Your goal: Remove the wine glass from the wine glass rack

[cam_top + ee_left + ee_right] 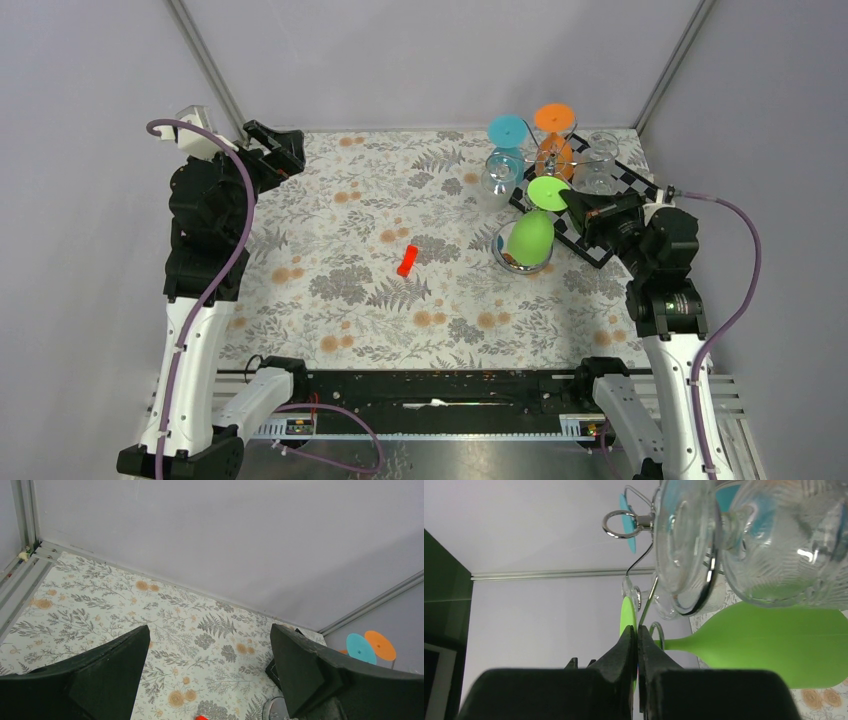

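1. table (380,300): floral cloth, below both arms.
2. wine glass rack (505,260): just ahead of right end effector (637,632).
3. green wine glass (531,236): hangs upside down on the rack, foot rim pinched in the closed right end effector.
4. left end effector (209,630): wide open, empty, well apart from the rack.

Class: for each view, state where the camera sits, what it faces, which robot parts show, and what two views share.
Top external: above, behind the bases, looking down at the table; both arms show.
Left wrist: on that arm, facing the back wall; open left gripper shows.
Right wrist: facing the wine glass rack; right gripper shut on the green glass.
Shared: top and right wrist show that glass.
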